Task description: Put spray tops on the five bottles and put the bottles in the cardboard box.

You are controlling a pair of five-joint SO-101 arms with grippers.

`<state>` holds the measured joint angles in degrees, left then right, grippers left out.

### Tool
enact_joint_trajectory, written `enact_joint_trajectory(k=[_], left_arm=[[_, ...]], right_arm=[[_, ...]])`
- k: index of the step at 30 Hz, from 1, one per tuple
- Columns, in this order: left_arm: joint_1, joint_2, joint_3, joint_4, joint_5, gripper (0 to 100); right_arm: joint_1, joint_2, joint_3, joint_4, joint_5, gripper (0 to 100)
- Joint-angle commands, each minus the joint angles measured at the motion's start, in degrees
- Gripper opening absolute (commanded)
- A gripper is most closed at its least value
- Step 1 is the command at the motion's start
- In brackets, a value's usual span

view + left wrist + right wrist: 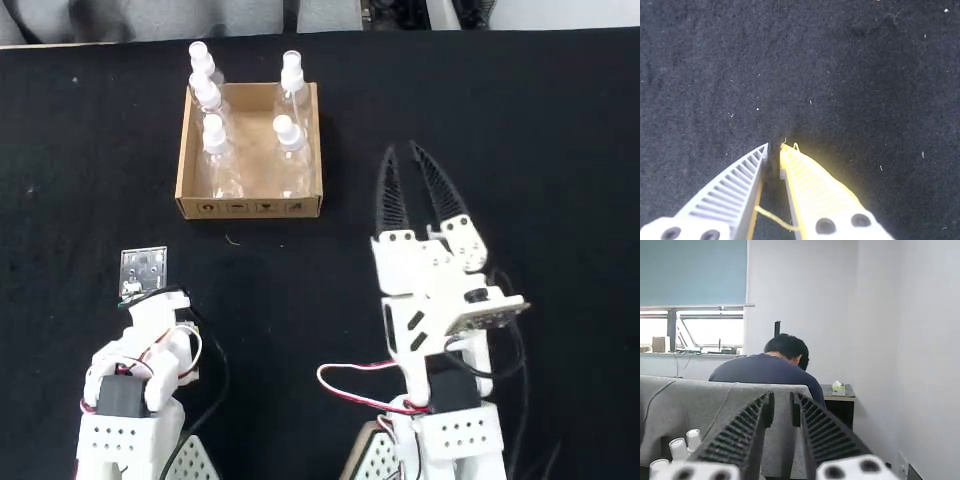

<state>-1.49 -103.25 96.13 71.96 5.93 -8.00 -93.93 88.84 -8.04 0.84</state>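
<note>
The cardboard box [183, 160] stands at the back left of the black table. Inside it several clear bottles stand upright, each with a white spray top, such as the back right bottle [291, 72] and the front left bottle [214, 135]. My right gripper [402, 148] hangs in the air right of the box, pointing away from me, its black fingers [386, 195] a narrow gap apart and holding nothing. From the right wrist, this gripper [782, 395] is raised level, with white spray tops [680, 446] low beside it. My left gripper [774, 146] points down at bare cloth, shut and empty.
The left arm [140, 340] is folded at the near left edge, the right arm's base [440, 420] at the near edge beside it. Black cloth [540, 150] covers the table around the box. A grey sofa back [670, 400] lies beyond the table's far edge.
</note>
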Motion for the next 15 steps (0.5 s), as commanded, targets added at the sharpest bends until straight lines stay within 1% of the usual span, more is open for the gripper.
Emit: enact_joint_trajectory(k=[1,3,7,11,15], left_arm=[[-0.5,-0.4,1.4,0.4,-0.5,3],[-0.5,-0.4,1.4,0.4,-0.5,3],[-0.5,-0.4,1.4,0.4,-0.5,3],[-0.5,-0.4,1.4,0.4,-0.5,3],[-0.5,-0.4,1.4,0.4,-0.5,3]], right_arm=[[3.7,-5.1,0.0,5.5,-0.1,2.1],[4.9,-7.8,0.0,9.2,0.3,2.1],[6.1,-13.7,1.8,15.6,5.4,2.1],[6.1,-14.5,5.2,16.0,9.8,2.1],[6.1,-14.5,7.7,16.8,10.1,2.2]])
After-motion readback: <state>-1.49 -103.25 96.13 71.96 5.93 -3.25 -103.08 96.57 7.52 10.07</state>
